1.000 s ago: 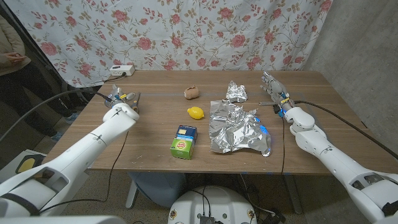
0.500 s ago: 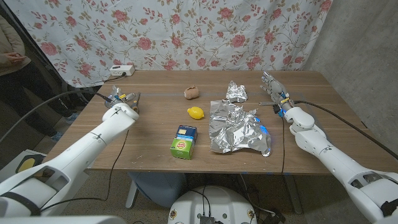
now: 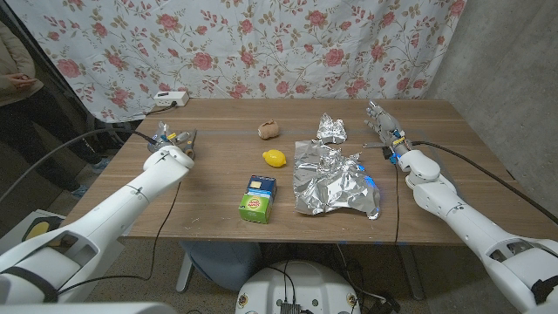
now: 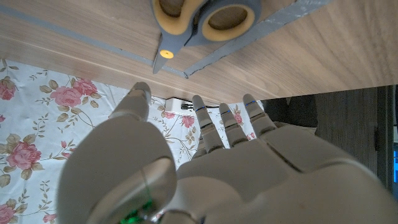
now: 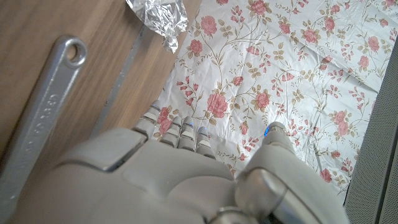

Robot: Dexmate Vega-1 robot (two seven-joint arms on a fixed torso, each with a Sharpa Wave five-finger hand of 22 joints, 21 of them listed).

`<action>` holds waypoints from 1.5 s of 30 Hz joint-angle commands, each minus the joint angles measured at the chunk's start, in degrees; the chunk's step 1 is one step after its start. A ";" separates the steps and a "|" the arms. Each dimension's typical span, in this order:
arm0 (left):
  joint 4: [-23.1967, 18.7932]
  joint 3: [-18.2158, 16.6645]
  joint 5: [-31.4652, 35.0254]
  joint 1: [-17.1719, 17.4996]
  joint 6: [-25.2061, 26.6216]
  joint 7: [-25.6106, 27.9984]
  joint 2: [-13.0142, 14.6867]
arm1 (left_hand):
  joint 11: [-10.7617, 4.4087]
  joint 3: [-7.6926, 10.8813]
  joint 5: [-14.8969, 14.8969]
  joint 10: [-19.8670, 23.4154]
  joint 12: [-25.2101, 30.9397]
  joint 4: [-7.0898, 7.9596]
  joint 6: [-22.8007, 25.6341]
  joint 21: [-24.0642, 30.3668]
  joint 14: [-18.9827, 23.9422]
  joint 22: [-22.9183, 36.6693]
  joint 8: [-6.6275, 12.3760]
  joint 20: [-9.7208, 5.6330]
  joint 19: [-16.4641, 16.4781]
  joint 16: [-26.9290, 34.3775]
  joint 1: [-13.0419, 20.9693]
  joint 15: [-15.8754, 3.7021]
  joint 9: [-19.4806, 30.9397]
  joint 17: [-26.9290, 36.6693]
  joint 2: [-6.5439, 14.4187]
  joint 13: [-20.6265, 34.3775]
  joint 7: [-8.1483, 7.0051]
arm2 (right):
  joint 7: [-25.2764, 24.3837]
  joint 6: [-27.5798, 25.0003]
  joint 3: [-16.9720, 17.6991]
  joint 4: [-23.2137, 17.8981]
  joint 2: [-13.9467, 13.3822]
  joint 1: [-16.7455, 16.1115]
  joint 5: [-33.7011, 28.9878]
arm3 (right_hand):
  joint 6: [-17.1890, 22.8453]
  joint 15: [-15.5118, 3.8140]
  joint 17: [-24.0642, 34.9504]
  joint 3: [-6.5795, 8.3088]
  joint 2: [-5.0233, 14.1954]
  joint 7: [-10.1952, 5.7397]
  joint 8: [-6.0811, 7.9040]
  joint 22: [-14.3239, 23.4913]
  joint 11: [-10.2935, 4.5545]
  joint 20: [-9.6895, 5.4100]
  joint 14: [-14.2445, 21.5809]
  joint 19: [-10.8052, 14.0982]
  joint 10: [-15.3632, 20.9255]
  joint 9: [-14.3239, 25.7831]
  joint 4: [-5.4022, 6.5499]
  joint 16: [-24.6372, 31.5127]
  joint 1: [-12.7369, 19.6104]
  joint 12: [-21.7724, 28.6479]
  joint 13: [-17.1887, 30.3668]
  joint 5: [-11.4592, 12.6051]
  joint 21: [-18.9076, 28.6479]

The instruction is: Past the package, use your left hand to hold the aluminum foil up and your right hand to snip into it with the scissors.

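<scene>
A large crumpled sheet of aluminum foil (image 3: 336, 183) lies on the table right of centre, with a smaller foil wad (image 3: 330, 128) (image 5: 158, 15) behind it. The package (image 3: 258, 199), a green and blue box, stands near the front edge, left of the foil. Scissors (image 4: 205, 15) with yellow and grey handles lie on the wood just past my left hand's fingertips. My left hand (image 3: 170, 139) (image 4: 205, 168) is at the table's left side, fingers spread, holding nothing. My right hand (image 3: 384, 124) (image 5: 186, 174) is right of the foil wad, fingers straight, holding nothing.
A yellow lemon (image 3: 274, 158) and a brown lump (image 3: 269, 130) lie between the package and the back of the table. A metal wrench (image 5: 37, 143) lies beside my right hand. A white power strip (image 3: 170, 98) sits at the back left. A person (image 3: 13, 74) stands at far left.
</scene>
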 commanded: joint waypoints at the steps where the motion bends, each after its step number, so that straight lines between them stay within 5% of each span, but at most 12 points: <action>1: 1.99 1.85 0.44 -1.42 -0.05 -0.51 -0.77 | -0.21 0.25 0.54 0.74 0.15 -0.62 0.42 0.07 0.07 0.17 0.45 -0.15 -0.13 0.04 0.76 -0.12 0.19 0.20 0.19 0.22 -0.49 | 0.62 0.67 -0.07 1.67 0.30 0.56 0.10 | 0.37 0.28 0.06 0.31 0.11 -0.14 0.11 0.16 -0.08 0.07 0.07 0.13 0.26 0.14 0.30 0.45 0.55 0.07 0.06 0.08 0.37; 45: 5.76 5.57 3.74 -4.44 2.46 1.14 -3.80 | -0.07 -0.77 0.65 1.36 -0.34 -0.06 0.66 0.16 0.15 0.19 0.35 0.37 -0.02 0.26 1.64 0.57 0.22 0.30 0.84 1.27 0.89 | 2.30 1.62 -0.15 5.50 1.00 1.96 0.73 | 0.44 0.35 0.09 0.17 0.10 -0.08 0.11 0.16 0.06 0.27 0.03 0.23 0.18 0.14 0.42 0.47 0.34 0.03 0.06 0.06 0.40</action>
